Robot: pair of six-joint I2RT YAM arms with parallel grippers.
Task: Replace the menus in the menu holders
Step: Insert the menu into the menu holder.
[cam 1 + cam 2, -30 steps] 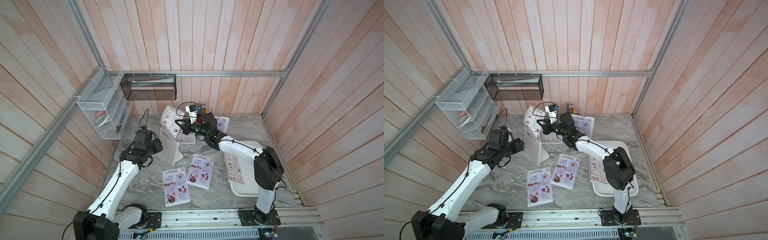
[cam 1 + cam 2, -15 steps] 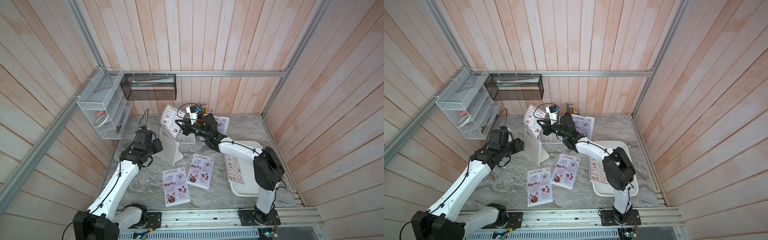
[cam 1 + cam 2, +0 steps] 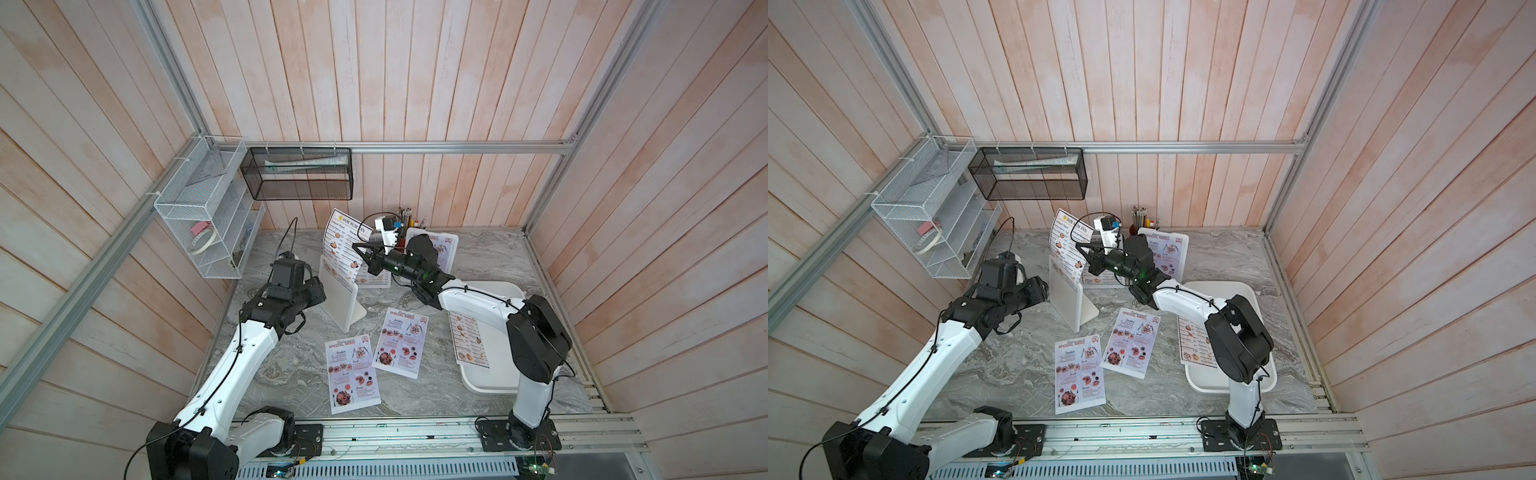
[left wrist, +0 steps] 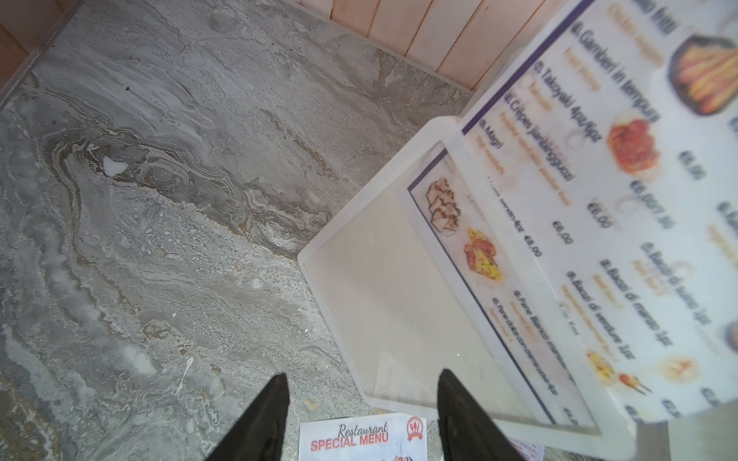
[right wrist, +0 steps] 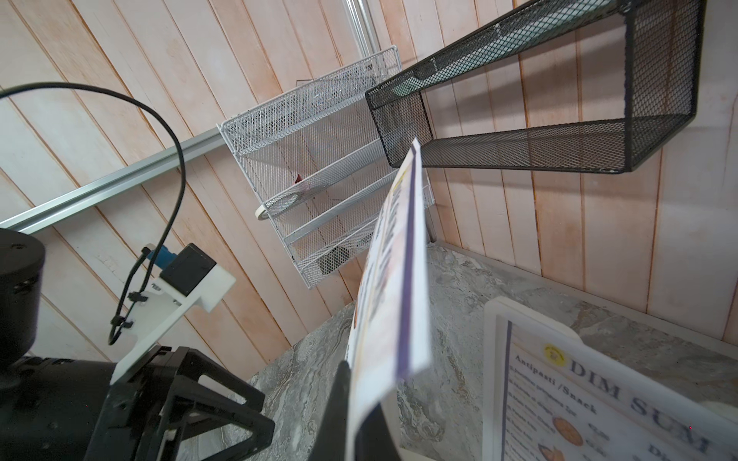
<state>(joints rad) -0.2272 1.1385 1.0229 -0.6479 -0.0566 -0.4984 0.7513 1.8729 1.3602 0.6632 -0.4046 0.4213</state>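
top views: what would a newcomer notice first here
The right gripper, shut on a DIM SUM INN menu, holds it upright and partly out of a white menu holder at the table's back left. The open left gripper hovers by that holder, and two SPECIAL MENU sheets lie flat on the marble in front.

Robot lab cell dressed as a restaurant corner.
Plank walls (image 3: 415, 75), aluminium frame (image 3: 457, 146), marble-look table (image 3: 291, 365), arms (image 3: 245, 353) bolted to a rail (image 3: 415, 434), menus (image 3: 353, 374) lying about.
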